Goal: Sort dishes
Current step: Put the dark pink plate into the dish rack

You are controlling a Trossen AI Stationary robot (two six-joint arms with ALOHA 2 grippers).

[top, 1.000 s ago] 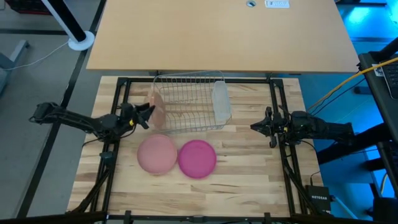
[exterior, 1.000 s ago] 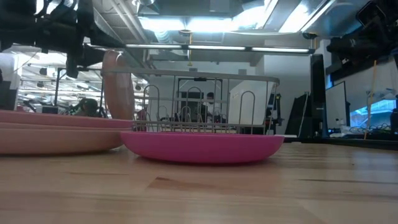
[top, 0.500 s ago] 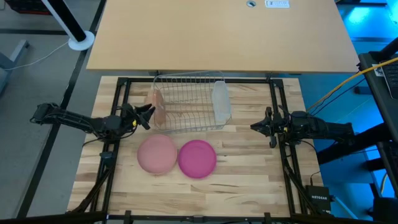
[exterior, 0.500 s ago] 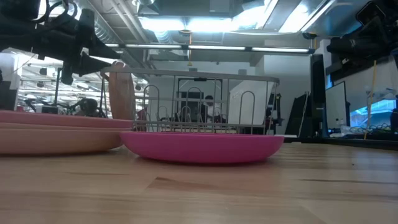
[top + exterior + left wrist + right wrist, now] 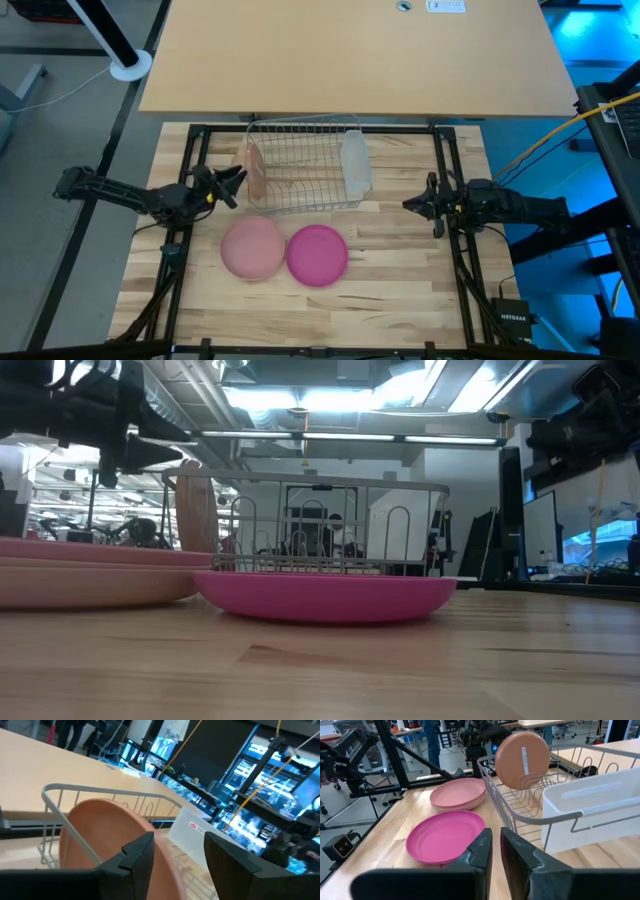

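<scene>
Your left claw (image 5: 233,181): spread, beside racked tan-orange plate (image 5: 256,171) | right claw (image 5: 410,203): pressed together, idle | pale pink plate (image 5: 251,247), magenta plate (image 5: 317,254): on surface (image 5: 400,290)

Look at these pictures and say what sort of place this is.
Probably a robotics lab: a wooden test table, monitors and exposed ceiling lights behind, and cabled equipment all around.

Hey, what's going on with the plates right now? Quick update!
Left gripper jaws open beside rack, holding nothing. Right gripper shut, idle. Tan plate upright in rack; pink plate and magenta plate on table. Nothing in the way.
</scene>
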